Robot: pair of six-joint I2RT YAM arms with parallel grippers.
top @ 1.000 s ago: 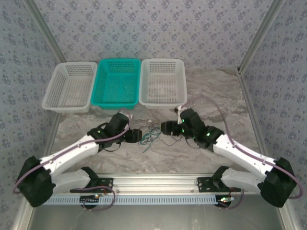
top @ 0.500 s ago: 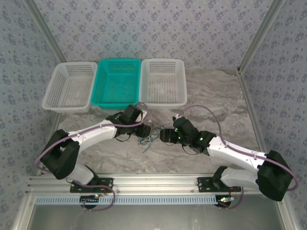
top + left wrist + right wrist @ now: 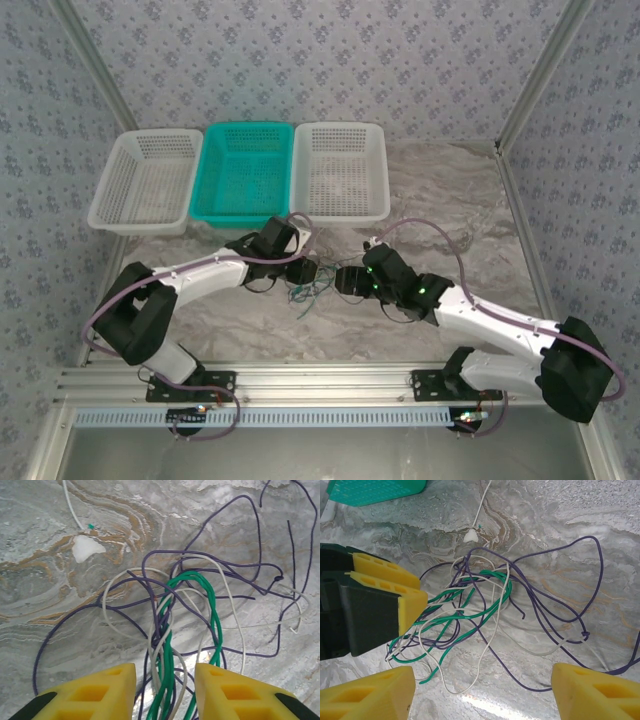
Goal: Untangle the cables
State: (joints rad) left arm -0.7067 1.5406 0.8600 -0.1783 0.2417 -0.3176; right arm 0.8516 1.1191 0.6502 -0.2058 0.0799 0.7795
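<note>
Several thin curly cables (image 3: 212,607) straddled by narrow left end effector (image 3: 165,680); right end effector (image 3: 484,680) wide

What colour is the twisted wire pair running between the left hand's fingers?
Green: the twisted wire pair shows best in the left wrist view.

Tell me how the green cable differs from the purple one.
The green cable is bunched in tight parallel strands; the purple cable sprawls in wide loops. The green cable runs between the fingers of the left gripper; the purple cable mostly spreads beyond them. The purple cable has a small knot; the green cable shows none. Both are thin and tangled together on the table.
</note>
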